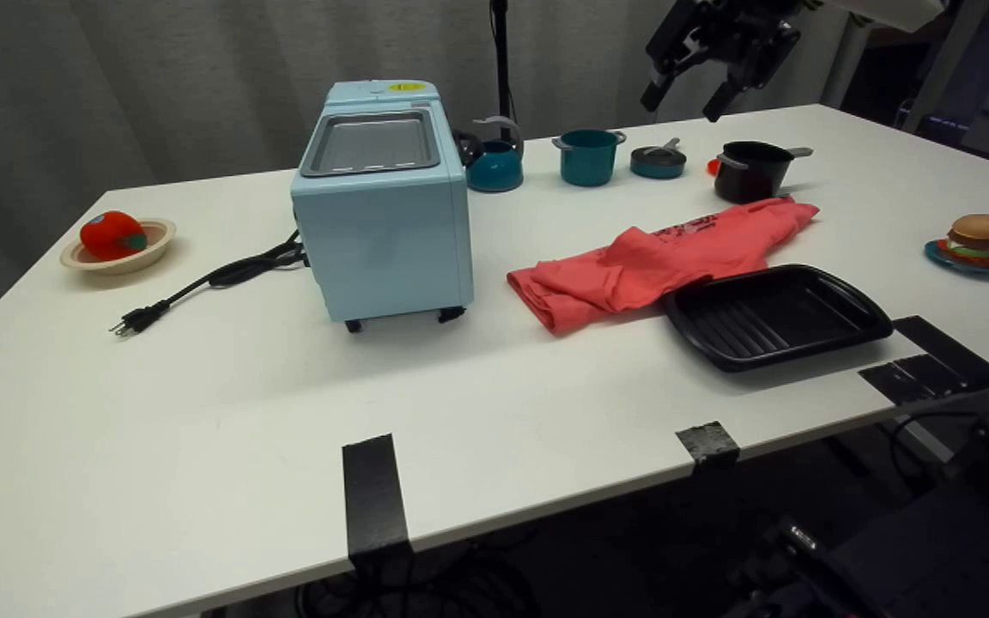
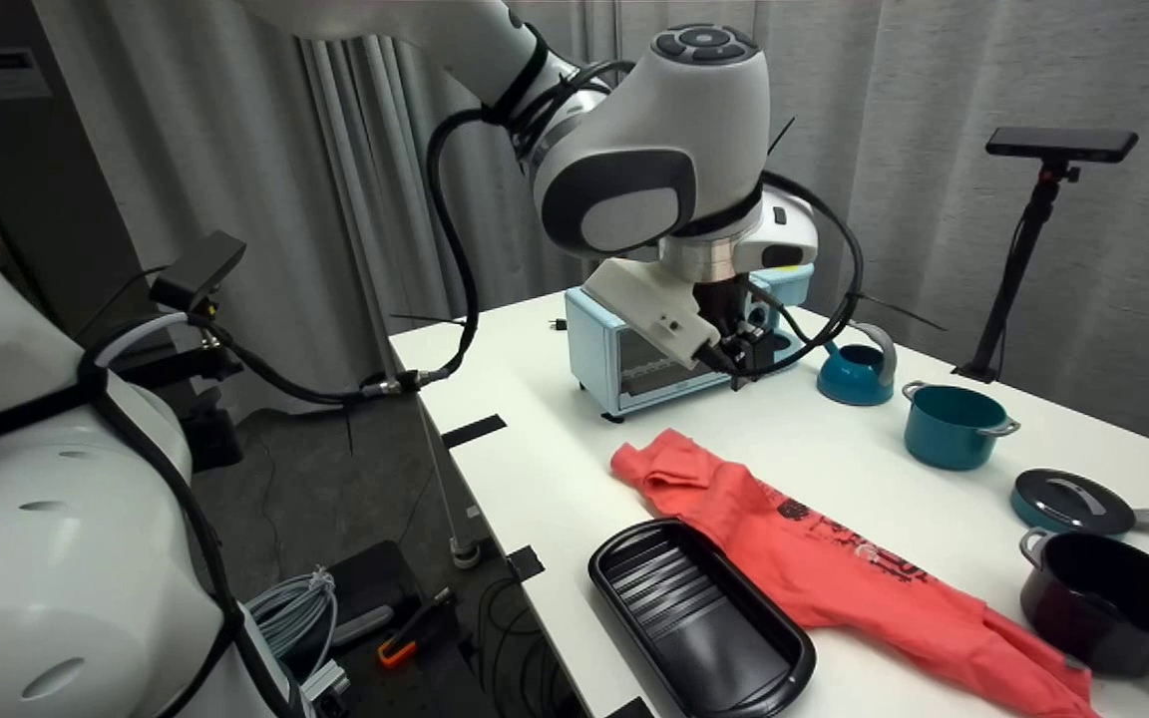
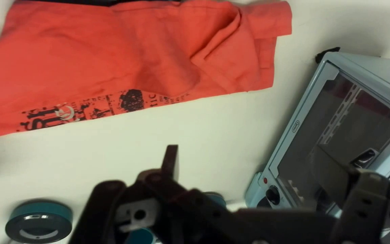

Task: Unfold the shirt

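The shirt (image 1: pixel 675 262) is red-coral cloth, lying on the table as a long, wrinkled strip. In an exterior view it runs diagonally (image 2: pixel 834 573), with dark print along one edge. The print also shows on the shirt in the wrist view (image 3: pixel 96 64), where one end is bunched in loose folds. My gripper (image 1: pixel 683 101) is open and empty, raised above the table and apart from the shirt. In the wrist view its fingers are wide apart (image 3: pixel 249 150), with table and oven behind them. In an exterior view the fingertips are mostly hidden by the wrist and cables.
A black grill pan (image 1: pixel 778 313) touches the shirt's side. A light blue toaster oven (image 1: pixel 383 240) stands beyond one shirt end, a dark pot (image 1: pixel 748 176) by the other. A teal pot (image 1: pixel 589 159), kettle (image 1: pixel 495 167) and lidded pan (image 1: pixel 658 163) stand behind. A toy burger (image 1: pixel 979 240) lies apart.
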Tool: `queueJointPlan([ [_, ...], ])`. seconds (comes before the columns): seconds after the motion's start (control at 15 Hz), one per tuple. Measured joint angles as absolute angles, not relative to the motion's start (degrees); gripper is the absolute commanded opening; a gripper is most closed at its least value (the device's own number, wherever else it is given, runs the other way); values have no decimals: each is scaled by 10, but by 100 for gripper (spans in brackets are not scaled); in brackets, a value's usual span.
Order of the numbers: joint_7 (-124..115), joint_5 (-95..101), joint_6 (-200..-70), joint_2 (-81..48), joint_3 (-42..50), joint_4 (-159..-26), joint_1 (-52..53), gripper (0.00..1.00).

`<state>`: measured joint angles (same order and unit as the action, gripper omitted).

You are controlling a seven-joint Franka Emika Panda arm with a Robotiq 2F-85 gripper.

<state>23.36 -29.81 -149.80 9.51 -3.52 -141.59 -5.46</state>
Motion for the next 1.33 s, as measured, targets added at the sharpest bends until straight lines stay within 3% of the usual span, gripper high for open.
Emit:
queueJointPlan([
  [0.8,201,-215,-1354,216,52,-1414,-49,100],
  [1.33,201,-215,-1349,225,56,-1415,-49,100],
])
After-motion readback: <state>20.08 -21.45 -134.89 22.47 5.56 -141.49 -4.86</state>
